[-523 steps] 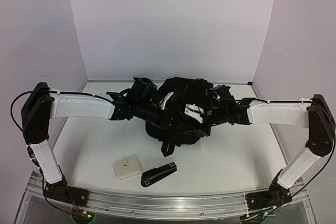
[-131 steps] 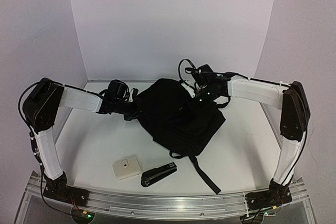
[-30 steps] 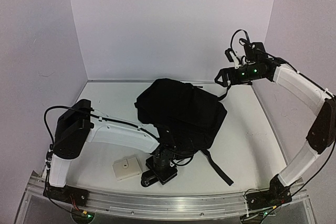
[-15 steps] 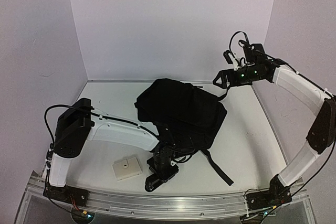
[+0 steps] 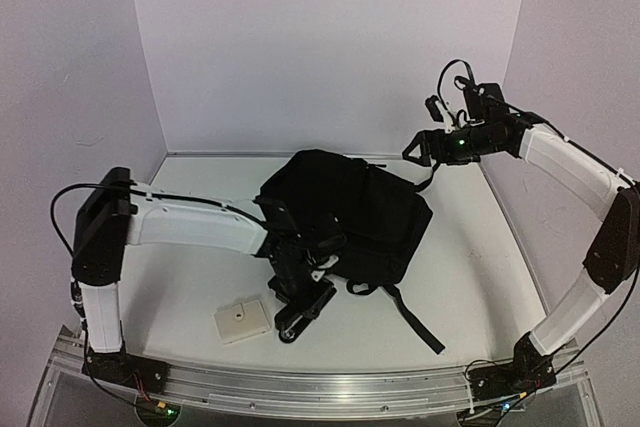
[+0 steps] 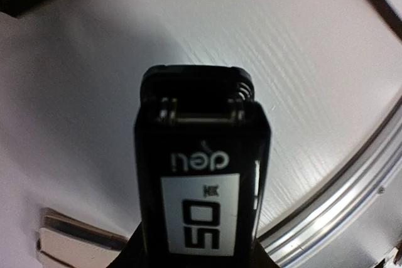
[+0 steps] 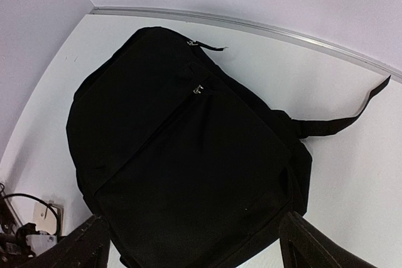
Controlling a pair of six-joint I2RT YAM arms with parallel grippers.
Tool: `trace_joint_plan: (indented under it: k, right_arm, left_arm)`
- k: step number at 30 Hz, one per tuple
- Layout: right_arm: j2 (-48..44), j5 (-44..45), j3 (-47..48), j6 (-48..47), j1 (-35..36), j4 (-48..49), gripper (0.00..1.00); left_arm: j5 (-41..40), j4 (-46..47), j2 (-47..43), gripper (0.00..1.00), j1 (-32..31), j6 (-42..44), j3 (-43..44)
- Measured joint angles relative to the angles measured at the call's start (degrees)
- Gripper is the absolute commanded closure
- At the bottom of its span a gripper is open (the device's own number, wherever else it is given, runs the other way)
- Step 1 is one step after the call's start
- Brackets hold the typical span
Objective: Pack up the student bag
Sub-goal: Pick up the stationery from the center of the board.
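Observation:
The student bag (image 5: 345, 212), a large black backpack, lies flat at the table's middle with its front pocket up; a strap (image 5: 415, 317) trails toward the near edge. It fills the right wrist view (image 7: 188, 149), zippers shut. My left gripper (image 5: 305, 295) is shut on a small black stapler (image 5: 291, 324) just in front of the bag, its free end pointing down near the table. In the left wrist view the stapler (image 6: 198, 174) with its white "50" label sits between my jaws (image 6: 198, 252). My right gripper (image 5: 424, 147) is open and empty, held high above the bag's far right corner (image 7: 198, 249).
A small cream box (image 5: 242, 320) lies on the table left of the stapler, also at the lower left of the left wrist view (image 6: 63, 243). A metal rail (image 5: 320, 387) runs along the near edge. Walls enclose the back and both sides.
My left gripper has closed on the stapler and pulled it up and left, toward the bag's near edge, tilting it. The right arm has barely moved.

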Motion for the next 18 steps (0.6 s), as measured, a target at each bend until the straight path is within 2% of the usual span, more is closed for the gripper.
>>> trace_joint_plan:
  k: [6, 8, 14, 16, 18]
  right_arm:
    - [0.0, 0.27, -2.63, 4.36, 0.65, 2.35, 0.28]
    - [0.27, 1.37, -3.56, 5.51, 1.92, 2.77, 0.31]
    - [5.27, 6.09, -3.73, 7.03, 10.01, 3.91, 0.49]
    - [8.08, 7.19, -3.08, 7.64, 12.34, 3.82, 0.51]
    - [11.28, 7.89, -1.67, 7.81, 13.93, 3.68, 0.47]
  left_arm:
    - [3.4, 4.87, -11.33, 1.0, 7.46, -0.97, -2.12]
    - [4.08, 5.9, -13.71, 1.0, 9.32, -1.44, -2.36]
    - [5.49, 7.99, -15.68, 1.0, 12.4, -2.36, -4.13]
    - [5.75, 8.26, -15.69, 1.0, 13.06, -2.93, -5.05]
    - [5.83, 8.25, -15.82, 1.0, 13.58, -3.21, -5.74]
